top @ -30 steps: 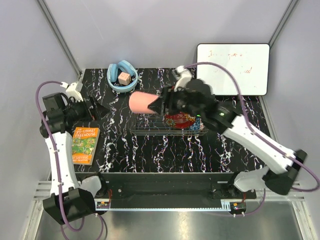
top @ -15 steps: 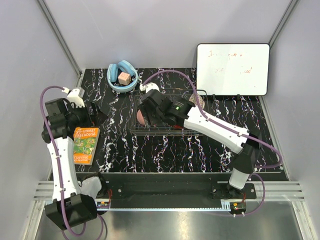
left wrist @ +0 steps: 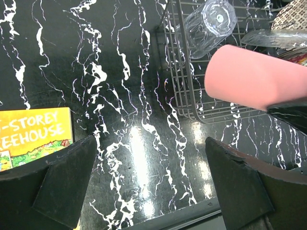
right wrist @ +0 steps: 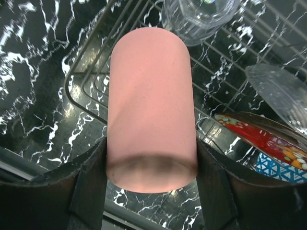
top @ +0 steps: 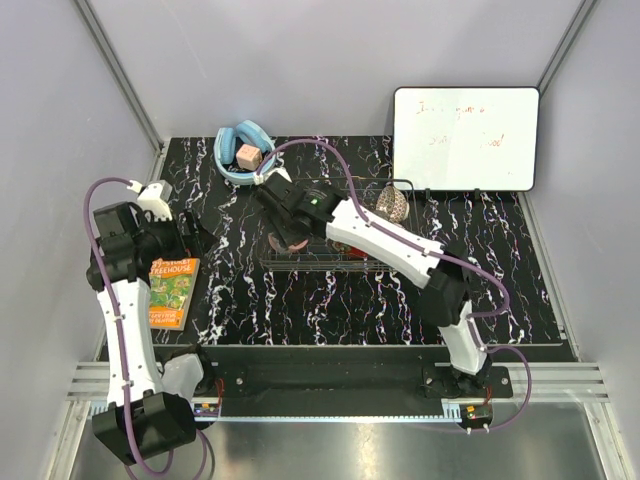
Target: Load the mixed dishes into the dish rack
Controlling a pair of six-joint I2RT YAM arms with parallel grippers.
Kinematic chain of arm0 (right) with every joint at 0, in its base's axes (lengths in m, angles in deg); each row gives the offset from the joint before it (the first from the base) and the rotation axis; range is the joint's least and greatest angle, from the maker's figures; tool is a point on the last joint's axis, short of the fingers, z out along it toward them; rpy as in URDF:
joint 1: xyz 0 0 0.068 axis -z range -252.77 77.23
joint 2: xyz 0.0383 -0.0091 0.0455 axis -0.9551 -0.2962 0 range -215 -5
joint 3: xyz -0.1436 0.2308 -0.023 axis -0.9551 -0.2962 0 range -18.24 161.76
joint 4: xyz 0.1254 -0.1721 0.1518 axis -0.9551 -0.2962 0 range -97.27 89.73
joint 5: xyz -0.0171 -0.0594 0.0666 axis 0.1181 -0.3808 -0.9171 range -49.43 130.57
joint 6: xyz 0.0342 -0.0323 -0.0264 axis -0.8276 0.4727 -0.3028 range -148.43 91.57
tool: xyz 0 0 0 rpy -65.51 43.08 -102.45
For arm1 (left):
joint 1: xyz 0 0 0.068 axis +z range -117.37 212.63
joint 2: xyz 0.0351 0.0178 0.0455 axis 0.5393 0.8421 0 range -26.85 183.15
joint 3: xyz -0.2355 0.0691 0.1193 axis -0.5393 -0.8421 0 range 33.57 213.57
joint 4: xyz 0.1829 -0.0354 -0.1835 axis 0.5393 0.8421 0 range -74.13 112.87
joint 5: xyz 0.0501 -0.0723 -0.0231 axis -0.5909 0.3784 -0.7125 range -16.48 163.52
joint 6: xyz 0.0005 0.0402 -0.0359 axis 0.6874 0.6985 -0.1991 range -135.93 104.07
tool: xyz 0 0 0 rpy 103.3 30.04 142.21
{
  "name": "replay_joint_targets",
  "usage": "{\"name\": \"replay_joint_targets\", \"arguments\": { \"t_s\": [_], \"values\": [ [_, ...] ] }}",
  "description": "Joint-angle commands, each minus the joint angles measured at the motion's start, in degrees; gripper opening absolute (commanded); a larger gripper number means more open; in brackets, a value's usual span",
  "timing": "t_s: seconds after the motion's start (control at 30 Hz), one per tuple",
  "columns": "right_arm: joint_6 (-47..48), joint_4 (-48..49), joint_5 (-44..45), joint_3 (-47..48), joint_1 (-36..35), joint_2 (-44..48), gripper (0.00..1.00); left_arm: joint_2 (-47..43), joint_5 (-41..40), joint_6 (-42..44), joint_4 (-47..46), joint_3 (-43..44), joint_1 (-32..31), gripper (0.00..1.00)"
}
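Right wrist: my right gripper [right wrist: 151,167] pinches the salmon-pink cup [right wrist: 151,96] over the dish rack [left wrist: 184,91] (left gripper [left wrist: 151,177] gapes empty); released, it may hit the glass tumbler [right wrist: 201,14].

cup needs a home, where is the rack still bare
Bare wire at the dish rack corner, between clear glass tumbler and rim, under the salmon-pink cup. Crowded beyond: clear glass bowl, red floral bowl, blue patterned bowl.

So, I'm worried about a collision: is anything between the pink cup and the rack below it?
Nothing visible: the pink cup in the right fingers is over bare wire at the left end of the rack; the glass tumbler lies beyond it, apart.
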Motion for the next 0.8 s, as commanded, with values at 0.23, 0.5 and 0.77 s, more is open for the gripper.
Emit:
{"name": "replay_joint_targets", "arguments": {
  "t_s": [0.23,0.5,0.77],
  "values": [
    [2.0,-13.8,-8.1,20.4,4.3,-12.2,0.00,-1.5,-1.3,2.1,-1.8,-0.2,0.0,0.99],
    [3.5,-16.4,-11.9,19.5,6.2,-14.2,0.00,-1.5,-1.8,1.4,-2.9,-0.7,0.1,0.99],
    [4.5,-16.7,-12.7,19.6,6.9,-16.3,0.00,-1.7,-2.3,0.4,-3.7,-1.1,0.1,0.99]
  ]
}}
